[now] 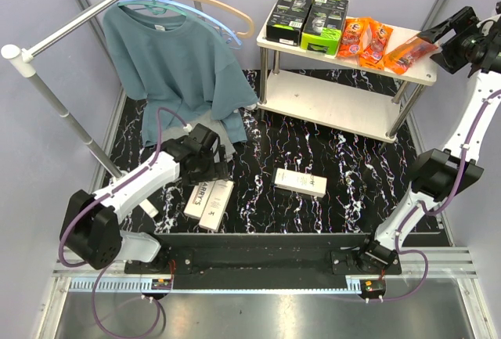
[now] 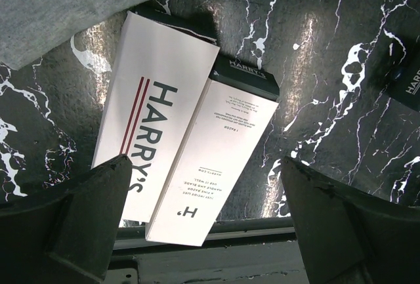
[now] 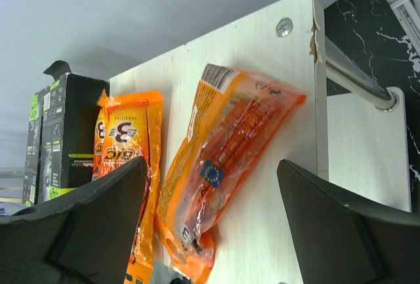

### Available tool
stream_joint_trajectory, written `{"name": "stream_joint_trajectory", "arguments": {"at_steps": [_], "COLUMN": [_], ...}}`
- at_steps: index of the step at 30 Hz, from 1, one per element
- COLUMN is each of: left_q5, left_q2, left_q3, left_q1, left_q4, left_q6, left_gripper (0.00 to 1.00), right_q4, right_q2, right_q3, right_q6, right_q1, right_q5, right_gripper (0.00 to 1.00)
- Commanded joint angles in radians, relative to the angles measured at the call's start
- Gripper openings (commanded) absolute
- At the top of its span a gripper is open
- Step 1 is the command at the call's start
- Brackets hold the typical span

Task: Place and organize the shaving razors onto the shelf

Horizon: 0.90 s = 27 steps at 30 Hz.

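at the left gripper [image 2: 205, 161]: spread fully wide, holding nothing, hanging right above two white harry's boxes [image 2: 154, 120] lying side by side and touching on the black marbled table [image 2: 341, 67], close to its near edge. third harry's box [image 1: 300, 182] alone mid-table, well apart from that pair.

at the right gripper [image 3: 211, 164]: parted wide too, gripping nothing, poised over an orange blister pack [image 3: 230, 159] lying skewed on the top board of the shelf [image 3: 262, 54], near the board's end. already up there as well: other orange packs [image 1: 364, 39] and the black-and-green boxes [image 1: 305, 18].

most likely slip on the left: closing across both boxes at once, with the pair touching and both inside the span of the fingers. might lift one and drag or flip the other, or squeeze the two together and drop one halfway to the shelf. could also catch just a corner of a slick flat carton and let it pivot out. worth watching the hem of the shirt [image 2: 65, 8] just beside the far ends of the boxes: easy to snag on the way up.

on the right: skewed pack close to the edge, so easy to nudge off with a stray brush of a finger while pulling away. no tidy row either, if left angled against its neighbour. risk of crowding too, with both arms bound for the same board.
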Motion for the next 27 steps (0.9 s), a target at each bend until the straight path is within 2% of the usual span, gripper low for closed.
{"name": "stream_joint_trajectory", "arguments": {"at_steps": [1,11,16,21,27], "left_q5": [0.01,0.004,0.002,0.001,-0.005], "left_q2": [0.017,0.039,0.048,0.045,0.036], "left_q3": [0.041,0.053,0.055,0.052,0.05], "left_q1": [-0.005,-0.016,-0.021,-0.024,-0.024], "left_q4": [0.034,0.034,0.034,0.033,0.03], "left_q6": [0.0,-0.001,-0.004,-0.004,-0.009], "left_gripper": [0.98,0.98,0.98,0.98,0.98], "right_q4": [0.008,0.045,0.055,0.069,0.058], "right_q2": [0.057,0.126,0.149,0.146,0.086], "right_q3": [0.005,0.032,0.049,0.046,0.008], "right_q6": [0.03,0.045,0.031,0.03,0.031], "right_q1": [-0.004,0.007,0.056,0.09,0.085], "right_q5": [-0.006,-0.08,-0.084,-0.049,0.092], "right_gripper": [0.9,0.88,0.88,0.91,0.93]}}
